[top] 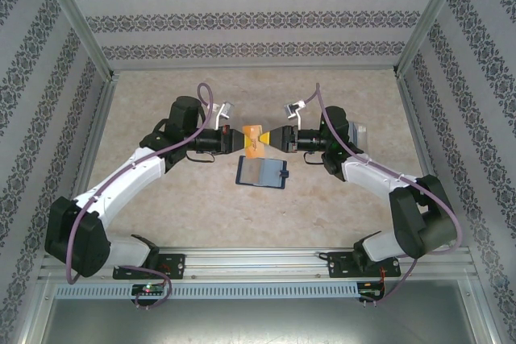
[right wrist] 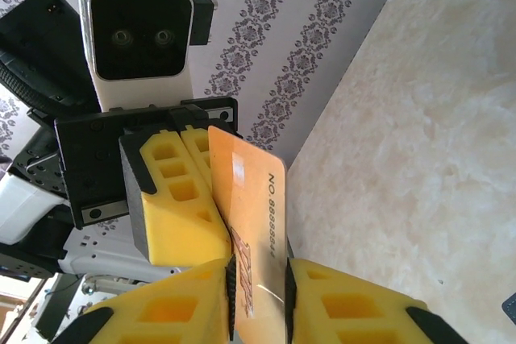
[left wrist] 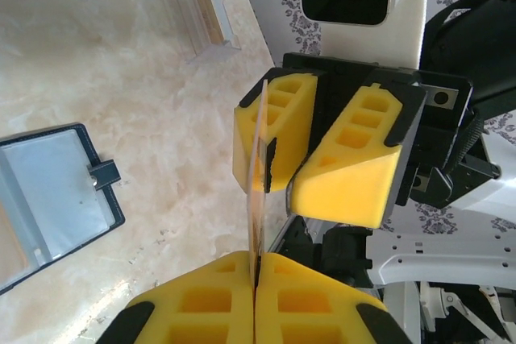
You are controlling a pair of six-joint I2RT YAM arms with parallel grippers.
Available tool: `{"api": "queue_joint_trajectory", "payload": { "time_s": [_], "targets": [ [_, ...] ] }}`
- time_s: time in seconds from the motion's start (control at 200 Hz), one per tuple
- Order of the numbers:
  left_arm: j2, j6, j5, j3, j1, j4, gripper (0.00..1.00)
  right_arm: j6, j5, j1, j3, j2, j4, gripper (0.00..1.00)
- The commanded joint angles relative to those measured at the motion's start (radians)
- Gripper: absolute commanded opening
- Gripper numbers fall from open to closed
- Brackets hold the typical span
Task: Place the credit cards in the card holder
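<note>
Card [top: 255, 139], the orange one, hangs in the air between our two grippers, just beyond the holder [top: 262, 172], which lies open on the table [top: 201, 199]. From the left wrist we see the card edge-on, with the left gripper [left wrist: 255, 296] pressed tight on its near end and a clear box [left wrist: 205, 14] farther off. The right wrist gives us its printed face, and there the right gripper [right wrist: 258, 304] stands slightly apart around it.
</note>
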Motion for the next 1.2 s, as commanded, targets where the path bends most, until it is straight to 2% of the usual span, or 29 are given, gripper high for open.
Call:
{"api": "queue_joint_trajectory", "payload": {
  "time_s": [0.0, 0.06, 0.165, 0.225, 0.26, 0.31, 0.34, 0.36, 0.39, 0.46, 0.59, 0.744, 0.904, 1.049, 1.194],
  "targets": [
    [0.022, 0.031, 0.035, 0.028, -0.013, -0.026, 0.08, -0.025, -0.065, 0.003, 0.032, 0.012, 0.034, 0.19],
    [0.030, 0.031, 0.042, 0.034, -0.012, -0.031, 0.08, -0.024, -0.077, 0.003, 0.033, 0.014, 0.034, 0.17],
    [0.039, 0.033, 0.047, 0.046, -0.012, -0.046, 0.09, -0.023, -0.079, 0.004, 0.030, 0.013, 0.031, 0.07],
    [0.041, 0.040, 0.029, 0.048, -0.013, -0.060, 0.11, -0.022, -0.080, 0.004, 0.026, 0.013, 0.028, 0.03],
    [0.046, 0.043, 0.009, 0.052, -0.013, -0.079, 0.15, -0.023, -0.072, 0.003, 0.018, 0.008, 0.023, 0.02],
    [0.054, 0.039, -0.036, 0.064, -0.012, -0.115, 0.38, -0.025, -0.046, 0.000, -0.001, 0.001, 0.006, 0.00],
    [0.064, 0.038, -0.072, 0.074, -0.012, -0.149, 0.59, -0.024, -0.027, -0.002, -0.016, -0.003, -0.004, 0.00],
    [0.069, 0.040, -0.094, 0.079, -0.011, -0.169, 0.69, -0.019, -0.018, -0.002, -0.027, -0.005, -0.009, 0.00],
    [0.076, 0.038, -0.125, 0.082, -0.011, -0.189, 0.76, -0.006, -0.006, -0.001, -0.043, -0.004, -0.008, 0.00],
    [0.090, 0.025, -0.186, 0.062, -0.011, -0.197, 0.84, 0.008, 0.041, 0.006, -0.089, -0.003, -0.020, 0.00],
    [0.135, -0.007, -0.292, 0.034, -0.007, -0.230, 0.88, 0.011, 0.205, 0.009, -0.186, 0.023, -0.077, 0.00],
    [0.178, 0.009, -0.431, -0.006, -0.021, -0.271, 0.89, 0.012, 0.245, 0.015, -0.225, 0.109, -0.044, 0.00],
    [0.264, -0.032, -0.408, -0.025, -0.042, -0.197, 0.87, -0.022, 0.292, 0.015, -0.216, 0.174, -0.053, 0.00],
    [0.329, -0.012, -0.503, 0.030, -0.059, -0.253, 0.87, -0.016, 0.302, 0.005, -0.192, 0.242, -0.049, 0.00],
    [0.404, -0.030, -0.480, 0.047, -0.059, -0.257, 0.86, -0.028, 0.299, 0.006, -0.186, 0.288, -0.042, 0.00]
  ]
}}
